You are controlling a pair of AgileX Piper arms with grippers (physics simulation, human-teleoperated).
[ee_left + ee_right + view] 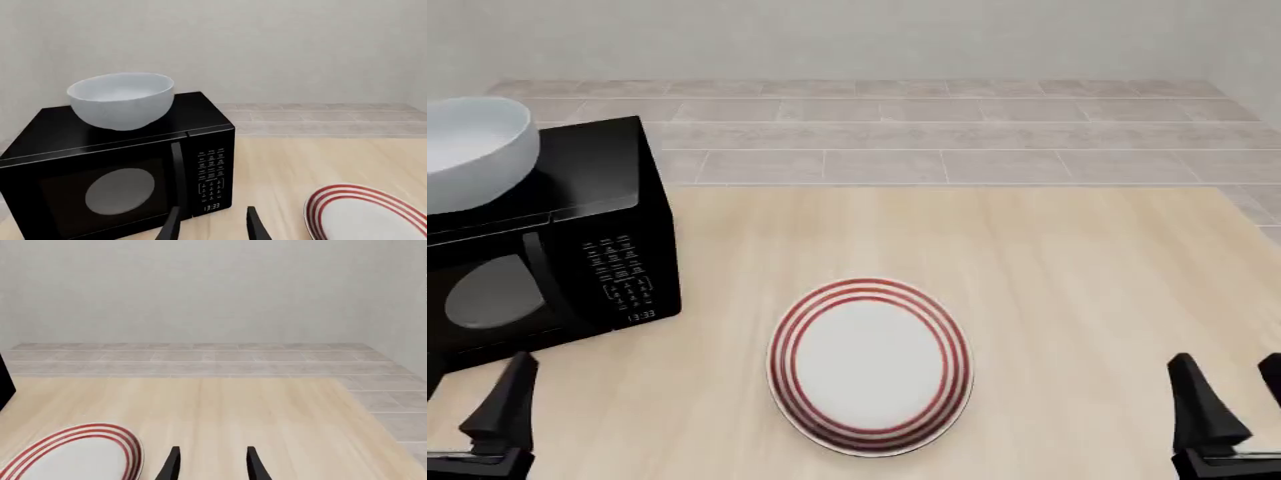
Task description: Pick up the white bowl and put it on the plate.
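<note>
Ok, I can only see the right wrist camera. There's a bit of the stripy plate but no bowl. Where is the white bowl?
Observer: The white bowl sits upright on top of a black microwave, on the left side of the table.
Operator: Is anything on the plate yet?
Observer: No, the plate is bare. It lies on the table between the two arms.
Operator: Is the left arm holding something?
Observer: No. The left gripper has its fingers apart with nothing between them, and it faces the microwave's front, below the bowl.
</note>
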